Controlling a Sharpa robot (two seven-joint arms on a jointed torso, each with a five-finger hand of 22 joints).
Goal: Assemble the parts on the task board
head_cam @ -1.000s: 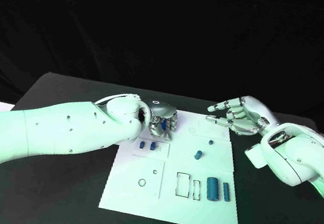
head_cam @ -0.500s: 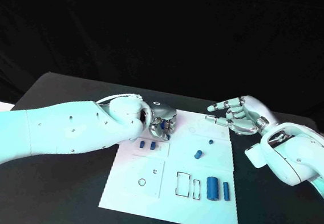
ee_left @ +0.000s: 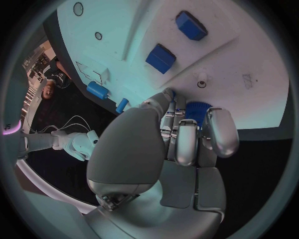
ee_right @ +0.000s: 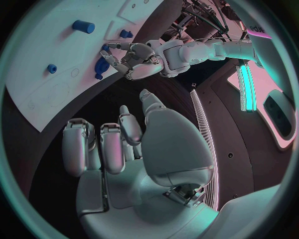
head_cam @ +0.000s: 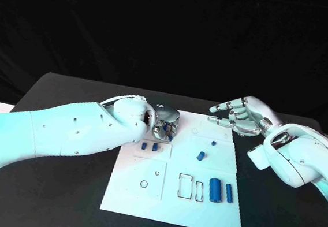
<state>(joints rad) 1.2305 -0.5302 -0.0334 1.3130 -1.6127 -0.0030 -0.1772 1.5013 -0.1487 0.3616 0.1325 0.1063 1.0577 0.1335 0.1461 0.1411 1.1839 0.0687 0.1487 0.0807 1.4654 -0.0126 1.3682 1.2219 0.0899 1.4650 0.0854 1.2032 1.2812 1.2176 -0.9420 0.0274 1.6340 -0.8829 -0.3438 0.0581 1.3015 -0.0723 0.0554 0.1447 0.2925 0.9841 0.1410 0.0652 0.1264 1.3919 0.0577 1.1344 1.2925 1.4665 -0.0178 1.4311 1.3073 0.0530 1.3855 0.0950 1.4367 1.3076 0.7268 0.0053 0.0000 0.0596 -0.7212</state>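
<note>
Several blue parts (head_cam: 220,191) loose on task board (head_cam: 173,208), unassembled; one part (ee_left: 198,110) gripped by left hand (head_cam: 164,122) at far edge; right hand (head_cam: 239,118) empty, fingers partly curled.

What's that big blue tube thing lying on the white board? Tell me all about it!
The blue tube is a smooth, plastic-looking cylinder, the biggest blue piece on the white board. It lies flat on its side near the board's front right part, pointing front to back. A thinner blue stick lies right beside it, and an outlined rectangle is on its other side. Neither hand touches it.
</note>
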